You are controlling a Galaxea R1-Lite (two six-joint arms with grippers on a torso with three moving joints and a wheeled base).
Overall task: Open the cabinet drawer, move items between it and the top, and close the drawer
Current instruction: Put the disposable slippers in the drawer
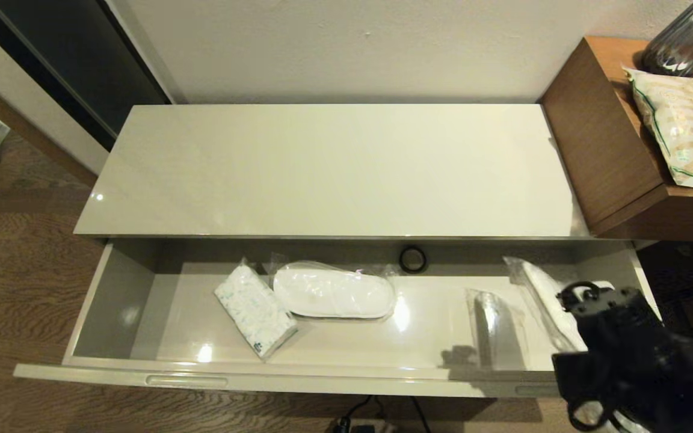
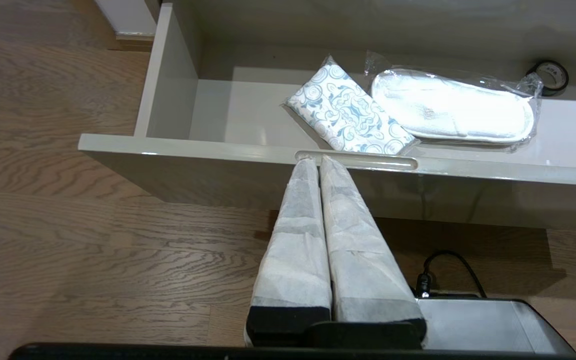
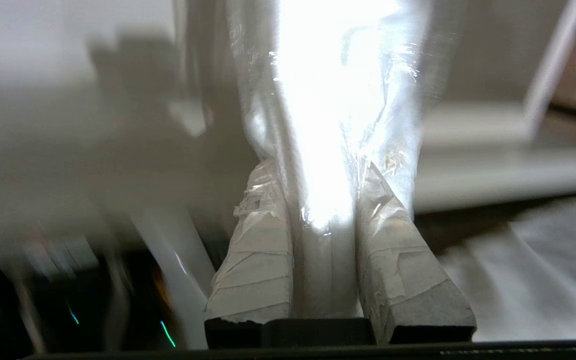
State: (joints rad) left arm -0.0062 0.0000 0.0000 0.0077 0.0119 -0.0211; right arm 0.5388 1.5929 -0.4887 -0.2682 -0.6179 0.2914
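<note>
Right gripper jaws clamped on a wrapped slipper pair at the right end of the open cabinet drawer, package tilted up out of it; grip apparently on crinkly plastic as much as on slipper, so likely to slip or tear loose on the lift; loose film trailing low, apt to snag the drawer's right wall or the top's near edge; clearance tight there, wooden side table close on the right. Ample bare room on the top further left. Second slipper pair mid-drawer, touching a tissue pack; tape roll at the far wall. Left gripper jaws together, tips at the drawer's near-left handle slot; risks nudging the drawer if moved.
</note>
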